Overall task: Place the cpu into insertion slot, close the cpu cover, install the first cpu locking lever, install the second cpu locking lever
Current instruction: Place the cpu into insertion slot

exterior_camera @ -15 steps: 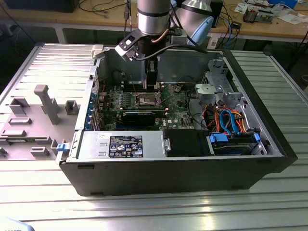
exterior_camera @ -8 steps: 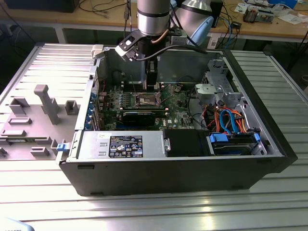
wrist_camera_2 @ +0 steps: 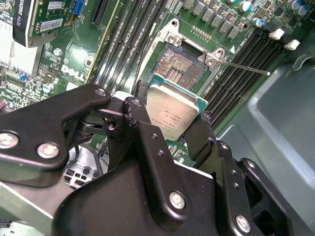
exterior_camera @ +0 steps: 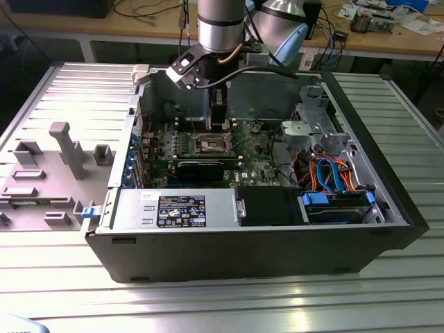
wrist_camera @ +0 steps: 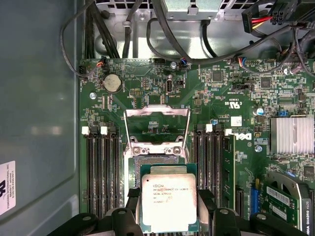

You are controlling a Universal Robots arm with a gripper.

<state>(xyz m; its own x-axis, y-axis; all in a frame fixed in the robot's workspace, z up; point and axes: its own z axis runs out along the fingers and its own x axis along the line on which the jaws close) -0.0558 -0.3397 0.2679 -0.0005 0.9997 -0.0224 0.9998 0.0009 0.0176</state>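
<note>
- We see the pincer (wrist_camera: 170, 209) closed on the cpu (wrist_camera: 169, 202), its black fingers (wrist_camera: 133, 199) pressing two opposite edges of the chip.
- The cpu's silvery metal top faces both wrist cameras, with its green edge showing around it. In the second wrist view the cpu (wrist_camera_2: 173, 115) sits between the fingers (wrist_camera_2: 139, 105) and is clear of the board.
- The insertion slot (wrist_camera: 156, 161) lies open just beyond the chip. In the first wrist view the cpu covers part of the slot (we judge it is held above, not seated). In the second wrist view the slot's contact field (wrist_camera_2: 179, 64) is bare.
- The cpu cover (wrist_camera: 157, 108) stands swung up from the slot's far edge, with green board showing through its cut-out.
- A thin locking lever (wrist_camera_2: 246, 67) juts out from one corner of the socket's metal surround, raised free.
- Black memory slots (wrist_camera: 101, 172) flank the socket on both sides.
- In the exterior view the arm reaches down into the open computer case (exterior_camera: 257, 257), which lies on a slatted metal bench (exterior_camera: 208, 298). The pincer (exterior_camera: 218, 114) hangs just over the socket (exterior_camera: 211, 144).
</note>
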